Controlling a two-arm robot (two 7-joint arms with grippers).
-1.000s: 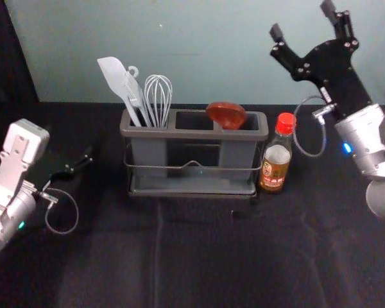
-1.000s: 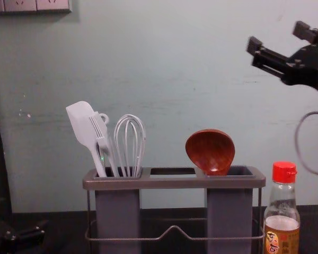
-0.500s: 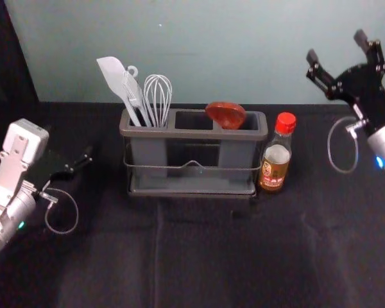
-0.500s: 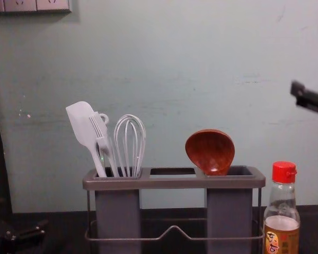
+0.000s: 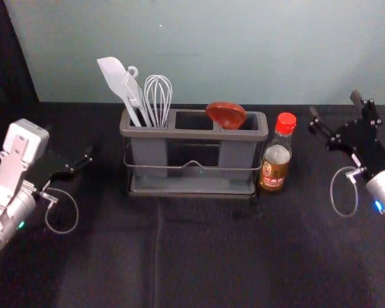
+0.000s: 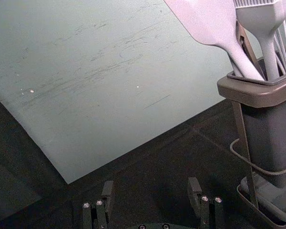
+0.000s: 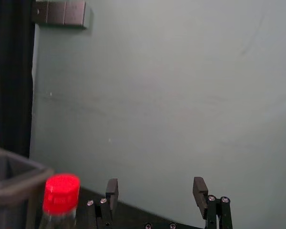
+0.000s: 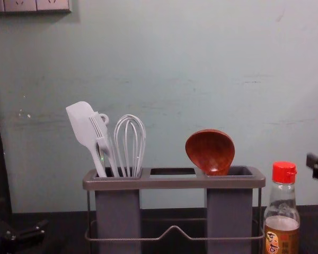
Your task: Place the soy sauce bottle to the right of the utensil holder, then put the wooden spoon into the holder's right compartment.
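Note:
My right gripper (image 5: 337, 112) is open and empty, to the right of the soy sauce bottle (image 5: 275, 154); in the right wrist view the gripper (image 7: 155, 193) has its fingers wide apart. The bottle stands upright close beside the right end of the utensil holder (image 5: 192, 133). The wooden spoon (image 8: 210, 151) rests bowl up in the holder's right compartment, leaning left. My left gripper (image 5: 77, 163) is parked low at the left; the left wrist view shows that gripper (image 6: 151, 193) open with nothing between its fingers.
In the holder's left compartment stand a white spatula (image 8: 85, 127), a brush (image 8: 102, 140) and a whisk (image 8: 130, 143). The pale wall (image 5: 212, 51) rises behind the black-covered table (image 5: 199, 256).
My right gripper has moved down and away to the right from its raised place, still open. The bottle, spoon, holder and left arm have stayed where they were.

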